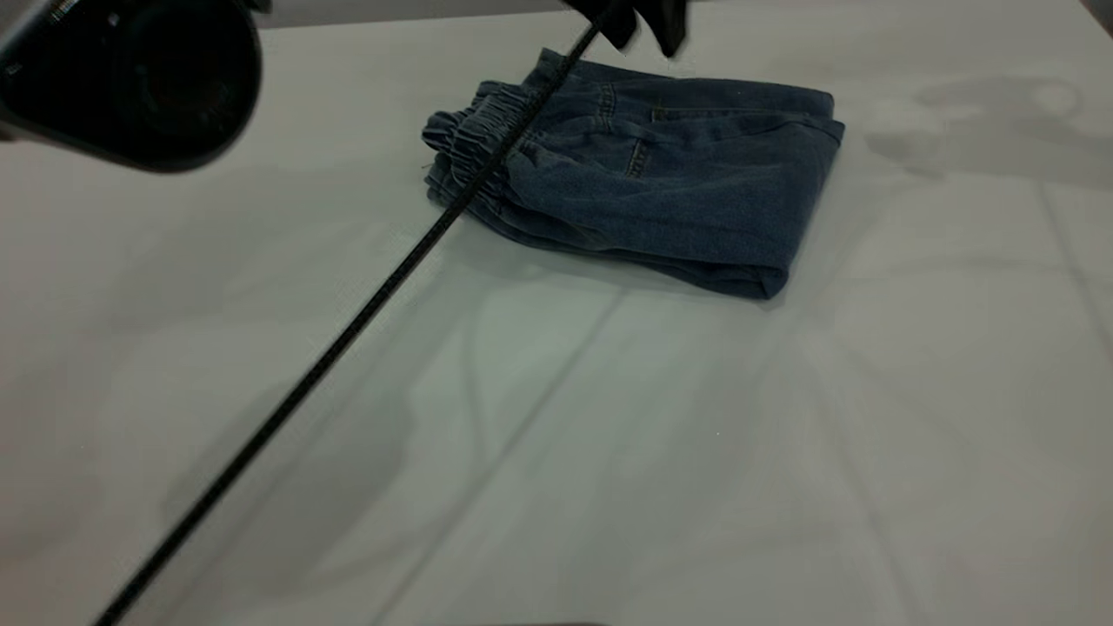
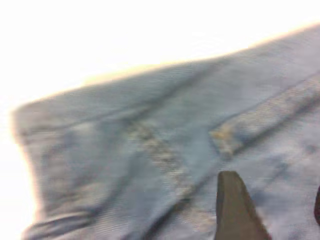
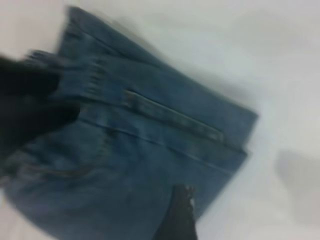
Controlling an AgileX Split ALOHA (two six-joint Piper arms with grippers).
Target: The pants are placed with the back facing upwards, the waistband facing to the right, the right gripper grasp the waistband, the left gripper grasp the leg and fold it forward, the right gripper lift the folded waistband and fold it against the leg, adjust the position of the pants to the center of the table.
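Already the pants (image 1: 643, 174) lie folded into a compact bundle toward the far side of the table (image 1: 609, 452), waistband (image 1: 474, 139) at the exterior view's left. Beyond them, the left gripper (image 1: 639, 22) hovers; it is partly open. Judged, the remaining nudge toward centre should push low and evenly, keeping the layers stacked.

A bulky black rounded casing (image 1: 139, 78) with a dark, lens-like face looms well off to one side of the left pincer (image 1: 648, 42); between them runs a narrow grey strip of backdrop (image 1: 391, 10)
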